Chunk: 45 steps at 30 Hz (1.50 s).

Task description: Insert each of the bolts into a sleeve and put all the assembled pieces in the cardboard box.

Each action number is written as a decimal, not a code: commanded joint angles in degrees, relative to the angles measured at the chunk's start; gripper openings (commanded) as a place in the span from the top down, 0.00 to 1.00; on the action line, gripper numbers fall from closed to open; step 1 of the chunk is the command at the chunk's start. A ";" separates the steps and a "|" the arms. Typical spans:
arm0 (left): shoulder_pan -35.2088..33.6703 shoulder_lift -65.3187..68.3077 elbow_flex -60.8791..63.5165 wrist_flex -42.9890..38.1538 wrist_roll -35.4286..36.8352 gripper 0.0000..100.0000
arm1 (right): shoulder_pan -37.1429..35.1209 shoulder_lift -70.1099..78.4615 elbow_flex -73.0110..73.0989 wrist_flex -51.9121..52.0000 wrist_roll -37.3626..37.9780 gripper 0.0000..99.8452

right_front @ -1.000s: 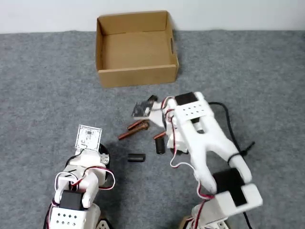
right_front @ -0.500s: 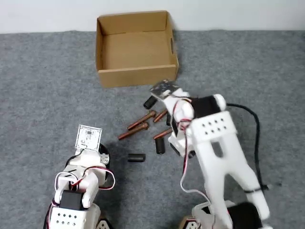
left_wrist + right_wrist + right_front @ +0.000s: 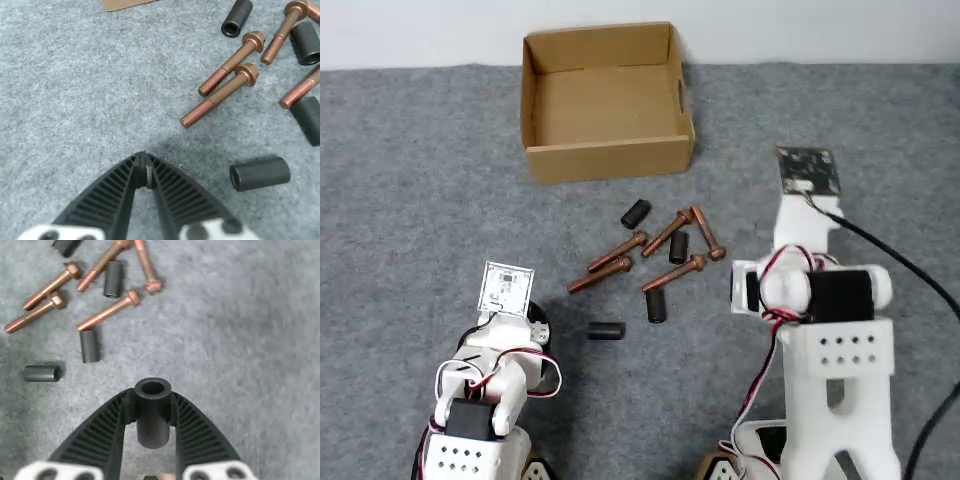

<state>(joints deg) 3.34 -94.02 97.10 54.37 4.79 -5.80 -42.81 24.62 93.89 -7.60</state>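
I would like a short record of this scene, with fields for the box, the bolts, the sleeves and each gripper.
cardboard box: empty, at the far side of the grey mat
bolts: five, loose on the mat, none in a sleeve
loose sleeves: four, lying among and beside the bolts
left gripper: shut, empty, above bare mat
right gripper: shut on a fifth sleeve, off to the side of the pile
assembled pieces: none yet

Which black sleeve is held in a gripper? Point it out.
The sleeve clamped in the right gripper, bore facing its wrist camera; the other four lie on the table beside the bolts.
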 commanded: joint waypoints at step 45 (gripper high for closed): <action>6.24 82.46 -72.92 16.00 -20.57 0.99 | 6.02 -25.01 18.99 -1.36 -1.32 0.99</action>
<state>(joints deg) 9.05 -18.95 30.55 69.32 -7.08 -0.44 -67.34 43.96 93.54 -8.31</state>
